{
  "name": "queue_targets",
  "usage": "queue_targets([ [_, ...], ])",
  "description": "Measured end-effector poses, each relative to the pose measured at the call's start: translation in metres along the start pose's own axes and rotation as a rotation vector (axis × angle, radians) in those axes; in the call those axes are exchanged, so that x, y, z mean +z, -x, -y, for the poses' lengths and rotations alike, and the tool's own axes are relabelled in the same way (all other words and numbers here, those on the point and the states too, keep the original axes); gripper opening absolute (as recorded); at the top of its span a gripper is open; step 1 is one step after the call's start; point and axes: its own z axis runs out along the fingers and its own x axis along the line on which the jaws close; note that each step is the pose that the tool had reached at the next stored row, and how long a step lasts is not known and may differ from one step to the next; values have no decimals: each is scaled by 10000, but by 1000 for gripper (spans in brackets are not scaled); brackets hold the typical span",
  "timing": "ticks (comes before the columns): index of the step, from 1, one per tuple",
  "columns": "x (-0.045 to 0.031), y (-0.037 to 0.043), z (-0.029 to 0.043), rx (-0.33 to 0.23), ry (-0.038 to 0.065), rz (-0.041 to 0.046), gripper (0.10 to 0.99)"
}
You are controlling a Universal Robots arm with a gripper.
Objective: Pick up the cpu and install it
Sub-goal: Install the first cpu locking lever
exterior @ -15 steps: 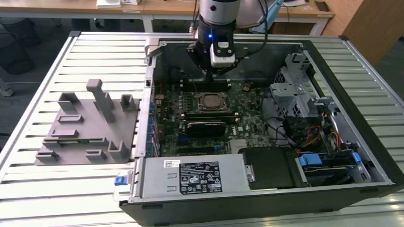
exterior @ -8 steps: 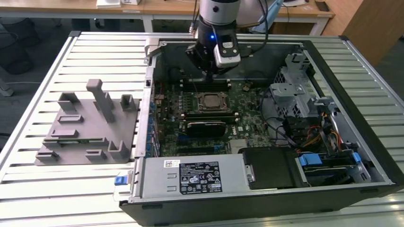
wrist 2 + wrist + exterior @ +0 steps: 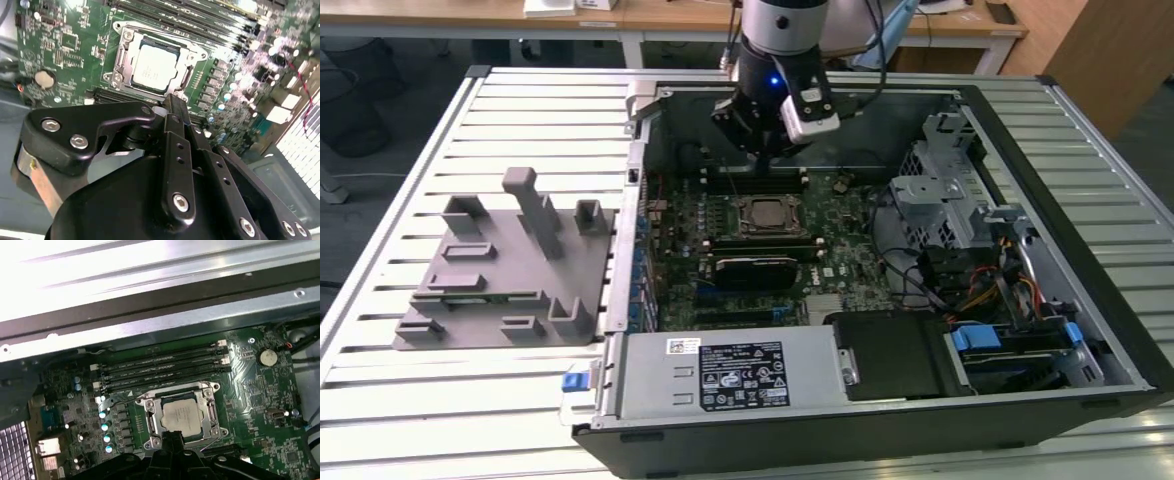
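The gripper (image 3: 750,160) is hanging inside the open computer case (image 3: 881,435), just over the far edge of the socket frame (image 3: 767,232). Its fingers (image 3: 174,102) are sitting drawn together, with nothing between them. The cpu (image 3: 767,214) is lying flat in the socket frame, silvery top up, apart from the gripper. In both wrist views the cpu (image 3: 152,67) (image 3: 182,416) is showing just past the fingertips (image 3: 172,436), with the metal frame (image 3: 120,62) (image 3: 150,415) running around it.

The memory slots (image 3: 754,180) are lying on the far side of the socket, beneath the gripper and in front of the case's far wall (image 3: 881,105). A black block (image 3: 754,268) is sitting just on the near side of the socket. A row of small capacitors (image 3: 104,427) is standing beside the frame, and a coin cell (image 3: 267,357) is resting on the green board (image 3: 260,405) further off.

Towards the exterior view's right, a grey metal drive cage (image 3: 941,190) is rising above the board, with coloured cables (image 3: 974,290) trailing on its near side. The power supply (image 3: 720,372) is filling the near edge of the case.

Outside the case, on the exterior view's left, a grey plastic tray (image 3: 507,300) with upright posts is standing on the slatted table (image 3: 400,400), well apart from the gripper.
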Motion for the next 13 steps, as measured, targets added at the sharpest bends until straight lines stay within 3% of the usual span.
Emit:
queue_targets([
  [5, 17, -46, 9, -394, -2, 26, 106],
  [10, 36, -200, 39, -398, 24, 163, 106],
  [13, 44, -277, 54, -402, 72, 332, 106],
])
